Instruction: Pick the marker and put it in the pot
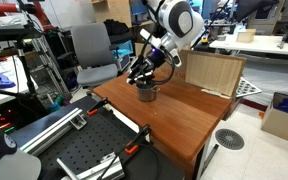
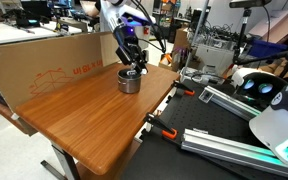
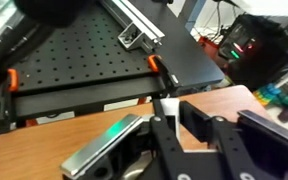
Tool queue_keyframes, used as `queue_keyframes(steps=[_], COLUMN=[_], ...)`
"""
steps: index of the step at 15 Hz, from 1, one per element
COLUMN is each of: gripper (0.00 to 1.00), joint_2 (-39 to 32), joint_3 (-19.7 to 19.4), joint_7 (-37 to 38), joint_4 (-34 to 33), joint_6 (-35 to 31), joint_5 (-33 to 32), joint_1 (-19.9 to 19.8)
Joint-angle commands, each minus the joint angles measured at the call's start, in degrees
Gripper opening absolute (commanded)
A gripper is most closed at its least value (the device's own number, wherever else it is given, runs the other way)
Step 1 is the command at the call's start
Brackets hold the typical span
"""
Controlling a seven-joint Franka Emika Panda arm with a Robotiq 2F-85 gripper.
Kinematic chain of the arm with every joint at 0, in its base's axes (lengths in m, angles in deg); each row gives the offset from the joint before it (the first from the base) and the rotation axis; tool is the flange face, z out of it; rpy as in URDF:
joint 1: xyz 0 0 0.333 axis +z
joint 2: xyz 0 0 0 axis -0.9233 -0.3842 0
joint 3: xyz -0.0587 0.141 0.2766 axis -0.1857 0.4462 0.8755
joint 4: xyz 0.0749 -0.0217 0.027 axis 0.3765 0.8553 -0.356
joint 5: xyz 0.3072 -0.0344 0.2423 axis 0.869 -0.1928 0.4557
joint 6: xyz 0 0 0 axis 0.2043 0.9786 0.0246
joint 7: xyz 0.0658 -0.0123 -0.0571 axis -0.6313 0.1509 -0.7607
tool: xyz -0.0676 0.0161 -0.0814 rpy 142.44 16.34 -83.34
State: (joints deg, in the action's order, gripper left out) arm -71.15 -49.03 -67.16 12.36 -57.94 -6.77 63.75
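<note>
The silvery pot stands on the wooden table in both exterior views point(image 1: 148, 94) point(image 2: 130, 82). In the wrist view its shiny rim point(image 3: 99, 146) lies at the lower left, just under the fingers. My gripper point(image 1: 143, 79) point(image 2: 131, 66) hangs right over the pot's opening, with its fingertips at rim height. In the wrist view the gripper point(image 3: 177, 116) has its fingers close together around a small whitish piece, the marker's end point(image 3: 170, 106). The marker's dark body is hidden in every view.
A wooden box point(image 1: 212, 72) stands on a separate white table farther back. A large cardboard sheet point(image 2: 54, 62) runs along one table edge. A black perforated breadboard with red clamps point(image 3: 79, 60) adjoins the table. A grey chair point(image 1: 92, 50) stands nearby.
</note>
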Motion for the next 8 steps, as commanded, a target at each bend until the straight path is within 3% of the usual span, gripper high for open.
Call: queue_keyframes(steps=[1,2,3,5,8], gripper=[0.06,0.24,0.5,0.57,0.81], joint_2=[-2.1,-2.1,-2.3,-2.4,-2.9], joint_3=[0.2,0.0,0.1,0.2,0.3], joint_7=[1.9,2.6,2.7,2.8,2.6], joint_4=[-3.5,-3.6,-4.0,-4.4,-5.0], joint_6=[2.7,2.3,2.7,2.9,3.8], joint_5=[0.9,0.5,0.6,0.5,0.3], joint_1=[-0.6,-0.3,-0.5,-0.5,-0.5])
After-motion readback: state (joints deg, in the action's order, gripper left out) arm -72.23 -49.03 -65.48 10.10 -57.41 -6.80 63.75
